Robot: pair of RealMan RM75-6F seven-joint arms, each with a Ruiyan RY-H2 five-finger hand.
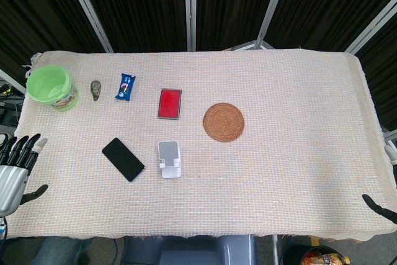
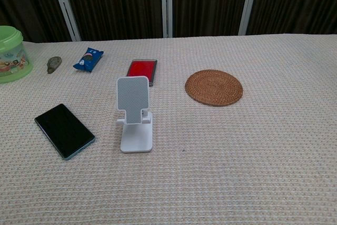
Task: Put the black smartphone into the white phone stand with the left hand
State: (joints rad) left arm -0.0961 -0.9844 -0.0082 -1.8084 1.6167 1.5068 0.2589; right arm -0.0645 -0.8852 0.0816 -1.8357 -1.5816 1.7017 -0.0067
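The black smartphone (image 1: 123, 159) (image 2: 64, 130) lies flat and askew on the woven cloth, left of centre. Just to its right the white phone stand (image 1: 169, 159) (image 2: 135, 114) stands upright with nothing in its cradle. My left hand (image 1: 15, 169) hovers at the table's front left corner, well left of the phone, fingers spread and holding nothing. Only the thumb and a fingertip of my right hand (image 1: 379, 206) show at the front right edge, set apart from each other. The chest view shows neither hand.
A red card case (image 1: 169, 103) (image 2: 142, 70) lies behind the stand, with a round wicker coaster (image 1: 224, 121) (image 2: 214, 87) to its right. At the back left are a green tub (image 1: 52, 87), a small brownish object (image 1: 95, 89) and a blue snack packet (image 1: 125, 86).
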